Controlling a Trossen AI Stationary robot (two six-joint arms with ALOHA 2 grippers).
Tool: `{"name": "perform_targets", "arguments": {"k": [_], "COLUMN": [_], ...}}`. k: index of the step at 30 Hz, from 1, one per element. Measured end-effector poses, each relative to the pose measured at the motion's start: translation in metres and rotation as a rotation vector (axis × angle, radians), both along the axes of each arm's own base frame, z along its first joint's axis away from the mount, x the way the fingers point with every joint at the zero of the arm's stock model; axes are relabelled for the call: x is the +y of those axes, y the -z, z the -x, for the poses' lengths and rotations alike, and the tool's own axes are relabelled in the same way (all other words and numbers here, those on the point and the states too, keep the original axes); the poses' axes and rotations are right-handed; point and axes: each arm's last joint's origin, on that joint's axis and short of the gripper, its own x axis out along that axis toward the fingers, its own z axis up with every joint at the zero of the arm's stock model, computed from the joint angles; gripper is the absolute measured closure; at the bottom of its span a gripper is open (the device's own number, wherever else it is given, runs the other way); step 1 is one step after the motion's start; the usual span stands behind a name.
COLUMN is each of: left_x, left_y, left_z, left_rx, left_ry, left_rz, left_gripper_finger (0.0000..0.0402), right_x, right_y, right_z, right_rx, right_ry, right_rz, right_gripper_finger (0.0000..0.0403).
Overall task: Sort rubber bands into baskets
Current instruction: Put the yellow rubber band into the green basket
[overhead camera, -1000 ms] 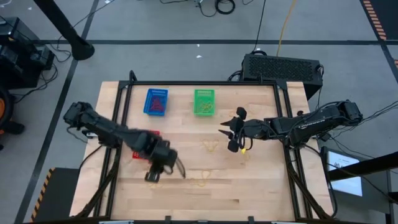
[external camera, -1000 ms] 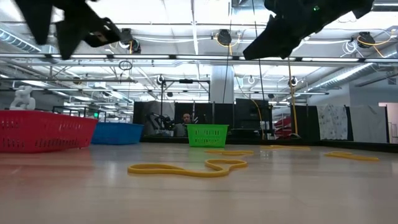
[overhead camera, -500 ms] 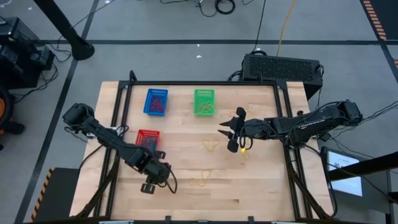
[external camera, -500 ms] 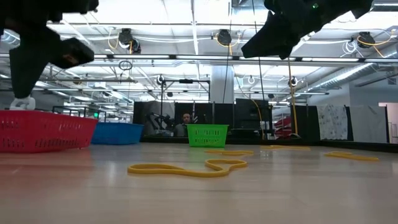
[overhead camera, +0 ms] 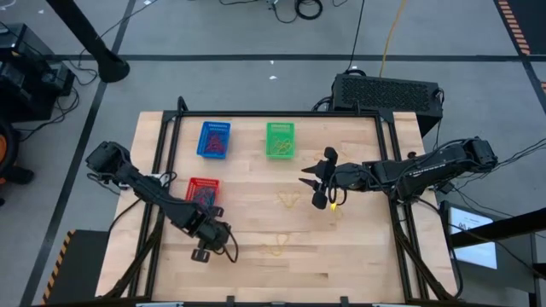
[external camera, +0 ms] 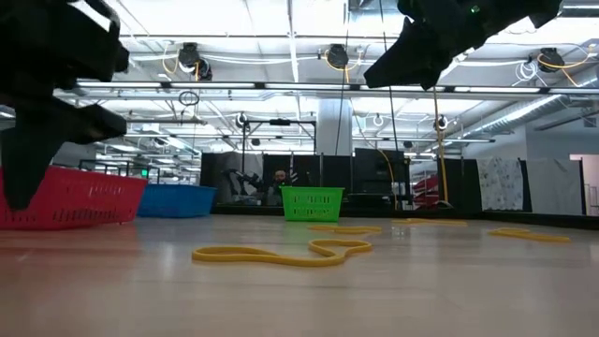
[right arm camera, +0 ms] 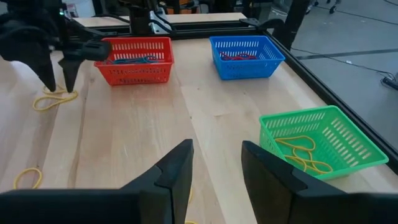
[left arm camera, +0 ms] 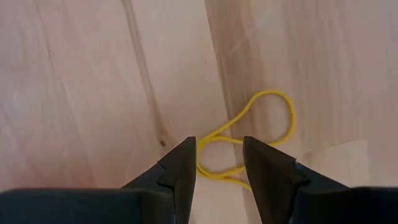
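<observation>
My left gripper (left arm camera: 219, 144) points down, open, near the table's near-left part (overhead camera: 220, 249). Its fingertips stand just above a yellow rubber band (left arm camera: 261, 134), a twisted loop lying flat on the wood (right arm camera: 53, 99); I see no touch. My right gripper (right arm camera: 216, 144) waits open above the table's middle right (overhead camera: 317, 183), holding nothing. The red basket (overhead camera: 202, 191), with blue bands in it, sits just beyond my left gripper. The blue basket (overhead camera: 214, 139) holds red bands and the green basket (overhead camera: 280, 140) holds yellow ones. Both stand at the far side.
More yellow bands lie loose on the wood, one at the centre (overhead camera: 287, 200), one near the front (overhead camera: 275, 249), seen long and flat in the low view (external camera: 281, 253). A black box with a grille (overhead camera: 386, 92) stands behind the far right corner. Black rails frame the table.
My left gripper has moved toward the table's near edge and a little left, away from the red basket, and has sunk close to the wood over a yellow band. Its fingers have stayed open. My right arm has kept still.
</observation>
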Motion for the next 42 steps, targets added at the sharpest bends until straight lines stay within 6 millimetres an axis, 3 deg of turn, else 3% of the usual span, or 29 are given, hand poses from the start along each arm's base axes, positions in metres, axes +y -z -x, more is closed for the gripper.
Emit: {"name": "perform_targets", "arguments": {"k": [21,25,31,36,42], "left_x": [0.007,0.006,0.003,-0.003,-0.012], "left_y": [0.029,0.030,0.025,0.015,-0.016], "left_z": [0.009,0.009,0.006,-0.001,-0.018], "left_rx": [0.010,0.024,0.039,0.020,-0.038], "left_ry": [-0.003,0.002,0.010,0.018,0.081], "left_rz": [-0.031,-0.012,0.012,0.040,0.041], "left_gripper_finger": [0.0265,0.0297,0.0391,0.0397,0.0399], "right_x": [0.000,0.000,0.000,0.000,0.000], "right_y": [0.000,0.000,0.000,0.000,-0.001], "right_z": [0.000,0.000,0.000,0.000,0.000], "right_rx": [0.003,0.003,0.003,0.003,-0.002], "right_ry": [-0.001,-0.001,-0.001,0.000,-0.003], "right_rz": [0.012,0.012,0.012,0.012,0.018], "right_gripper_finger": [0.0273,0.0273,0.0273,0.0273,0.0273]}}
